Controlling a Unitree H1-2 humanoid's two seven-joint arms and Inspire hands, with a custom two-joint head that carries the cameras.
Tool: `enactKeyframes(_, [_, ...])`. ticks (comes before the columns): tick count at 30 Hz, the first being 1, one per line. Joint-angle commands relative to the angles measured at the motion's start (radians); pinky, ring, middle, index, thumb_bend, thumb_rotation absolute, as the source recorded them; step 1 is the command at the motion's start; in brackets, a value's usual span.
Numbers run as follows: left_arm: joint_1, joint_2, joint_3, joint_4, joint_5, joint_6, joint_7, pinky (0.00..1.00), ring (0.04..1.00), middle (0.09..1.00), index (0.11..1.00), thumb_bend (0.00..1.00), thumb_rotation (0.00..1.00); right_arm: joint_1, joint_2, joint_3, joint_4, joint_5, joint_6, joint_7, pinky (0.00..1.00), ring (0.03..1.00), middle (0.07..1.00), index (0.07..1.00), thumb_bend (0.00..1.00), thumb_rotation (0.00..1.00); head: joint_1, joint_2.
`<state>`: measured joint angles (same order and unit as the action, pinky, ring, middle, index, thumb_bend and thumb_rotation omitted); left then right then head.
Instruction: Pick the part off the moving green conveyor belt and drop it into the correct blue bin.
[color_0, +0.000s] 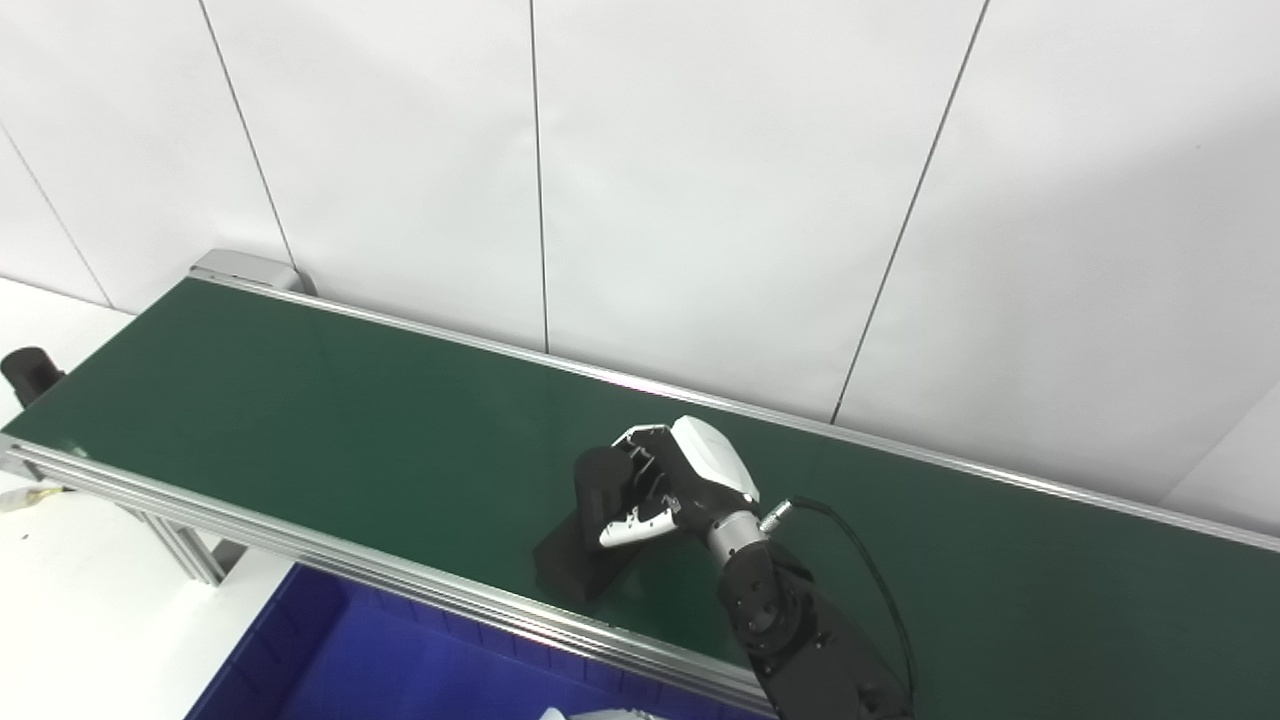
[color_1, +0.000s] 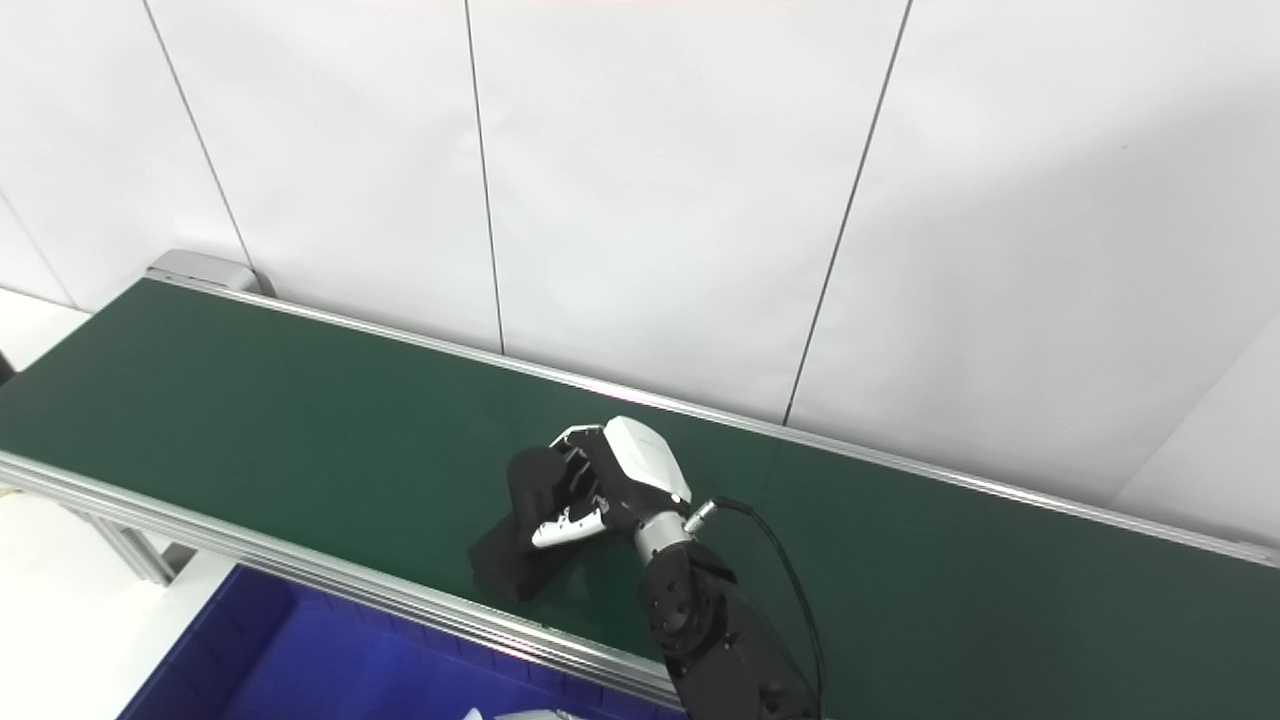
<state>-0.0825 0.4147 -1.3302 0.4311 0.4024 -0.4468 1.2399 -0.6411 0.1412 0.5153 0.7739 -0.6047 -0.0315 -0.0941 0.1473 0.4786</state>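
A black part (color_0: 580, 560) lies on the green conveyor belt (color_0: 300, 420), close to the belt's near rail. It has a flat base and a raised rounded block (color_0: 597, 487). My right hand (color_0: 675, 480), white and black, reaches over the rail from the lower right. Its fingers wrap the raised block from behind and the thumb (color_0: 630, 527) presses on its front. The base of the part still touches the belt. It shows the same in the right eye view (color_1: 520, 560). My left hand just shows at the bottom edge.
A blue bin (color_0: 300, 650) stands below the near aluminium rail (color_0: 350, 565) at the bottom left. A small white sliver (color_0: 600, 714) of my left hand shows at the bottom edge over it. A black motor housing (color_0: 30, 372) sits at the belt's left end. A white panelled wall stands behind.
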Motion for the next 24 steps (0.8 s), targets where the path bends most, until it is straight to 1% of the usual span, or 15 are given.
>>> enactKeyframes(1, [-0.019, 0.018, 0.002, -0.018, 0.004, -0.023, 0.03, 0.54, 0.611, 0.678, 0.702, 0.84, 0.65, -0.019, 0.018, -0.007, -0.023, 0.001, -0.078, -0.062, 0.32, 0.365, 0.477, 0.494, 0.52, 0.0, -0.004, 0.003])
enactKeyframes(4, [-0.021, 0.02, 0.001, -0.022, -0.009, -0.023, 0.03, 0.54, 0.609, 0.677, 0.703, 0.85, 0.63, 0.007, 0.007, -0.013, -0.06, -0.005, -0.101, -0.109, 0.35, 0.377, 0.48, 0.491, 0.52, 0.0, -0.017, 0.007])
enactKeyframes(7, [-0.025, 0.023, -0.007, -0.03, -0.025, -0.023, 0.03, 0.54, 0.614, 0.68, 0.696, 0.85, 0.61, 0.034, -0.002, -0.021, -0.101, -0.01, -0.107, -0.148, 0.33, 0.381, 0.481, 0.491, 0.52, 0.0, -0.028, 0.013])
enactKeyframes(8, [-0.026, 0.025, -0.009, -0.031, -0.027, -0.023, 0.03, 0.54, 0.618, 0.683, 0.695, 0.85, 0.61, 0.044, -0.006, -0.026, -0.12, -0.01, -0.107, -0.158, 0.3, 0.355, 0.479, 0.491, 0.52, 0.0, -0.037, 0.019])
enactKeyframes(9, [-0.027, 0.026, -0.011, -0.032, -0.028, -0.023, 0.03, 0.55, 0.62, 0.685, 0.694, 0.85, 0.61, 0.052, -0.008, -0.029, -0.134, -0.011, -0.107, -0.163, 0.29, 0.353, 0.479, 0.491, 0.52, 0.0, -0.037, 0.019])
enactKeyframes(10, [-0.026, 0.028, -0.009, -0.034, -0.027, -0.023, 0.03, 0.55, 0.622, 0.686, 0.694, 0.85, 0.6, 0.07, -0.018, -0.036, -0.172, -0.011, -0.101, -0.167, 0.28, 0.351, 0.479, 0.491, 0.52, 0.0, -0.047, 0.026])
enactKeyframes(11, [-0.024, 0.031, -0.009, -0.038, -0.031, -0.023, 0.03, 0.55, 0.622, 0.686, 0.688, 0.84, 0.61, 0.088, -0.026, -0.044, -0.21, -0.008, -0.095, -0.166, 0.33, 0.4, 0.453, 0.522, 0.52, 0.0, -0.052, 0.031])
enactKeyframes(12, [-0.021, 0.033, -0.005, -0.042, -0.034, -0.023, 0.03, 0.55, 0.62, 0.684, 0.685, 0.84, 0.62, 0.107, -0.038, -0.054, -0.251, -0.004, -0.089, -0.162, 0.33, 0.409, 0.446, 0.53, 0.52, 0.0, -0.055, 0.033])
enactKeyframes(15, [-0.01, 0.038, 0.013, -0.055, -0.029, -0.023, 0.03, 0.55, 0.615, 0.679, 0.682, 0.85, 0.63, 0.166, -0.067, -0.081, -0.375, 0.011, -0.063, -0.134, 0.32, 0.399, 0.434, 0.538, 0.51, 0.0, -0.075, 0.049])
enactKeyframes(17, [-0.007, 0.044, 0.015, -0.062, -0.025, -0.023, 0.03, 0.55, 0.617, 0.68, 0.686, 0.85, 0.61, 0.204, -0.082, -0.1, -0.448, 0.019, -0.05, -0.12, 0.29, 0.366, 0.468, 0.503, 0.52, 0.0, -0.088, 0.059])
enactKeyframes(18, [-0.007, 0.047, 0.013, -0.064, -0.024, -0.023, 0.03, 0.55, 0.621, 0.684, 0.69, 0.84, 0.6, 0.22, -0.087, -0.108, -0.475, 0.021, -0.047, -0.117, 0.3, 0.374, 0.447, 0.521, 0.52, 0.0, -0.088, 0.059])
enactKeyframes(19, [-0.007, 0.052, 0.009, -0.07, -0.026, -0.023, 0.03, 0.56, 0.623, 0.686, 0.693, 0.84, 0.59, 0.241, -0.095, -0.116, -0.51, 0.019, -0.046, -0.115, 0.3, 0.378, 0.433, 0.531, 0.51, 0.0, -0.098, 0.069])
enactKeyframes(21, [-0.007, 0.059, 0.001, -0.081, -0.033, -0.023, 0.03, 0.55, 0.621, 0.691, 0.696, 0.83, 0.56, 0.282, -0.112, -0.131, -0.576, 0.022, -0.049, -0.11, 0.34, 0.411, 0.438, 0.54, 0.51, 0.0, -0.104, 0.075])
enactKeyframes(23, [-0.007, 0.068, -0.004, -0.091, -0.036, -0.023, 0.03, 0.54, 0.62, 0.693, 0.697, 0.83, 0.55, 0.307, -0.117, -0.142, -0.619, 0.022, -0.047, -0.106, 0.35, 0.415, 0.439, 0.542, 0.52, 0.0, -0.114, 0.088])
enactKeyframes(24, [-0.007, 0.071, -0.004, -0.095, -0.035, -0.023, 0.03, 0.54, 0.62, 0.693, 0.697, 0.83, 0.55, 0.325, -0.12, -0.149, -0.653, 0.02, -0.036, -0.1, 0.35, 0.416, 0.44, 0.542, 0.52, 0.0, -0.123, 0.102])
